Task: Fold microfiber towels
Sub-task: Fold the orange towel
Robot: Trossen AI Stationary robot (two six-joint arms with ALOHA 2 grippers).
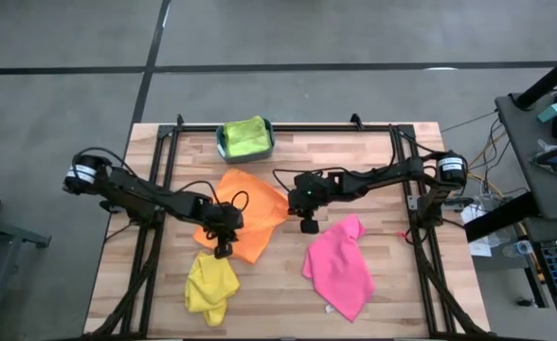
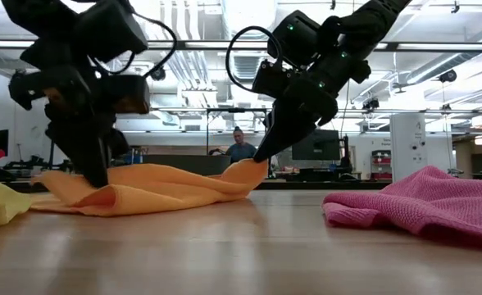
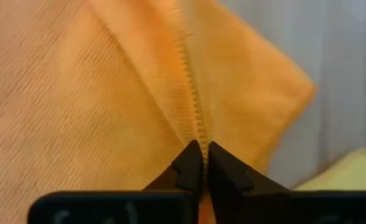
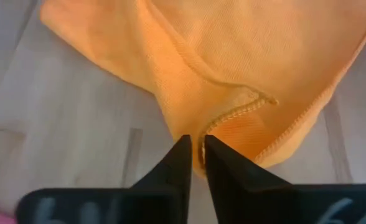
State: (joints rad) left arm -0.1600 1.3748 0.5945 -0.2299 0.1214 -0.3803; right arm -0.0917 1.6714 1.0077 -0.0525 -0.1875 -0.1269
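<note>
An orange towel (image 1: 252, 210) lies rumpled at the table's middle, with both grippers on it. My left gripper (image 1: 224, 250) is shut on its near left edge. My right gripper (image 1: 307, 225) is shut on its right corner. A yellow towel (image 1: 210, 284) lies crumpled near the front edge, left of centre. To the right of the orange towel, a pink towel (image 1: 340, 267) lies spread. A lime green towel (image 1: 244, 135) sits in a teal bin (image 1: 220, 142) at the far edge. My left gripper pinches the orange towel's stitched hem (image 3: 198, 134) between its two fingertips, slanting down from the left. The cloth there is bunched into a low fold (image 2: 102, 197) that rests on the table. My right gripper pinches the orange towel's right corner (image 4: 203, 149) between its fingertips, slanting down from the right. That corner (image 2: 253, 168) is raised a little off the table. The cloth slopes from it down to the rest of the towel, which lies on the wood.
Black frame rails (image 1: 404, 180) run along the table's left, right and far sides. Bare wood (image 1: 278, 313) shows between the yellow and pink towels. In the low view a person (image 2: 239, 147) sits far behind the table.
</note>
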